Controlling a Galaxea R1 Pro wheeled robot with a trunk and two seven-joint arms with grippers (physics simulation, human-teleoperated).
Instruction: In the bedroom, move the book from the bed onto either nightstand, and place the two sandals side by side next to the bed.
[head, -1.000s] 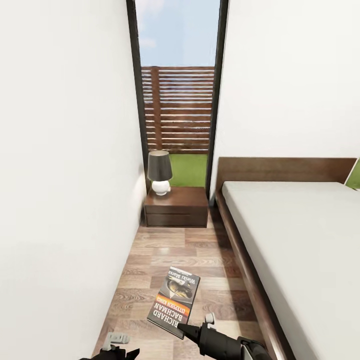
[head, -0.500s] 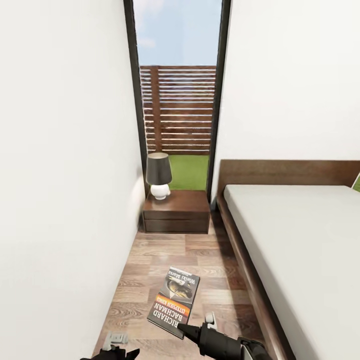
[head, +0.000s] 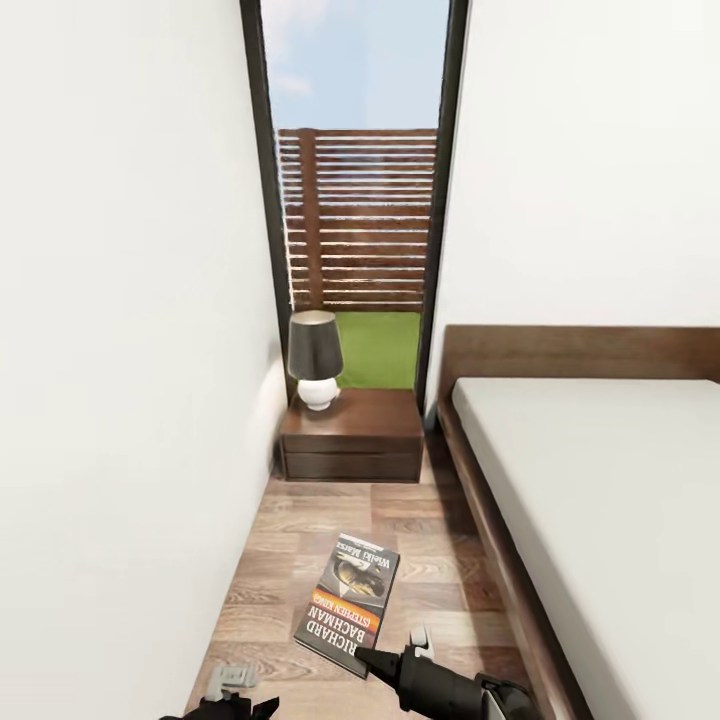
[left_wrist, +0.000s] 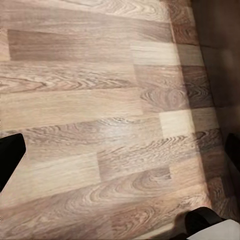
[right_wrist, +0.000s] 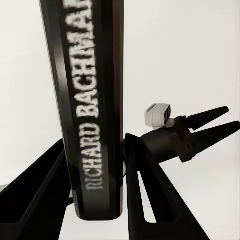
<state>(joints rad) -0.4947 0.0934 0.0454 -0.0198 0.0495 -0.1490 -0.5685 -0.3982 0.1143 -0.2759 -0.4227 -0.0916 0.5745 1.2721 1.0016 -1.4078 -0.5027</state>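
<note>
Wood-plank floor (head: 300, 520) runs between the left wall and the bed (head: 600, 500). Near the bottom, the right gripper (head: 365, 655) pinches the book (head: 348, 603) by its spine — held above the floor, well short of the far nightstand (head: 352, 435) with its lamp (head: 315, 358). The left gripper (head: 232, 690) shows partly — its fingers' state I cannot tell.

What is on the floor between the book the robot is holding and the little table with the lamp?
Nothing. In the head view, only bare wood floor lies between the book, held in the right gripper, and the nightstand.

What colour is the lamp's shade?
Dark grey-black shade on a white base; the head view shows it best.
</note>
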